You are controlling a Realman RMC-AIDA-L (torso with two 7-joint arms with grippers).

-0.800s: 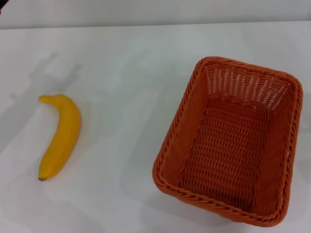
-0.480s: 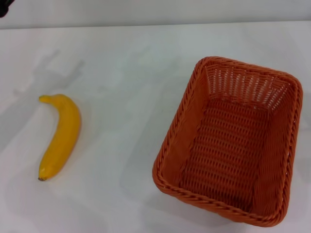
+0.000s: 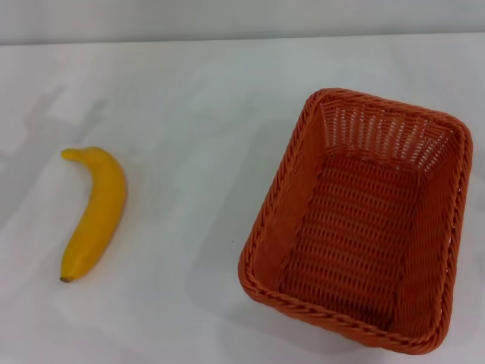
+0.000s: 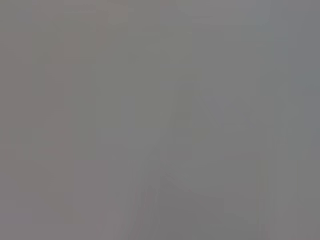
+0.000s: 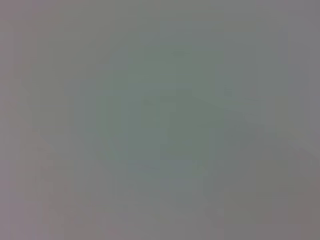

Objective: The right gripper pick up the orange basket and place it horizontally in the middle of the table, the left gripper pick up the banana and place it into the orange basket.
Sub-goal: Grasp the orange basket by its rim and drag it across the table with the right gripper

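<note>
Nothing on the bench (image 3: 197, 91) has shifted: basket (image 3: 360, 227) sits lengthwise at the right, empty, banana (image 3: 95, 212) well apart at the left. Both steps remain; neither hand shows, both grippers open.

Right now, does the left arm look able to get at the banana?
Probably yes. The banana lies alone on the table, apart from the orange basket, with nothing over or against it. The left gripper itself is not in view.
</note>
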